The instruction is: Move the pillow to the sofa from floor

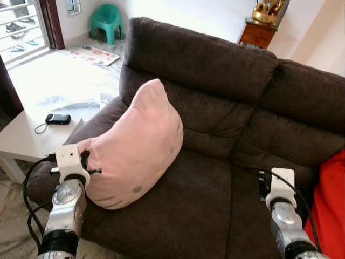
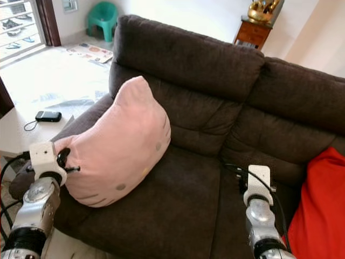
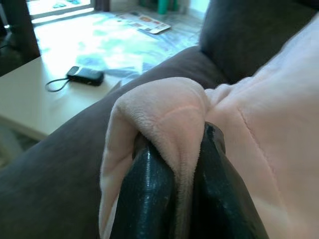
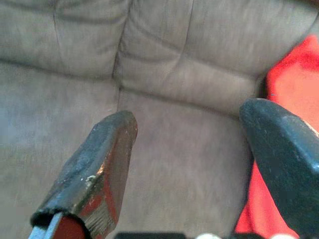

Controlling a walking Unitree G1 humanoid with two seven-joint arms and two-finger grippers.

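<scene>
The pink pillow point(image 1: 137, 148), with a faint cat face on it, stands on the left seat of the dark brown sofa point(image 1: 215, 205) and leans toward the backrest. My left gripper point(image 1: 86, 162) is shut on the pillow's lower left corner; in the left wrist view a fold of pink fabric point(image 3: 174, 119) is pinched between the two black fingers point(image 3: 144, 194). My right gripper point(image 4: 187, 144) hangs open over the middle seat cushion, holding nothing, with its wrist point(image 1: 281, 189) low at the right.
A red cushion point(image 1: 329, 210) lies at the sofa's right end. A white low table point(image 1: 27, 135) with a black phone point(image 1: 57, 119) stands left of the sofa. A green chair point(image 1: 105, 21) and a wooden cabinet point(image 1: 257, 33) stand farther back.
</scene>
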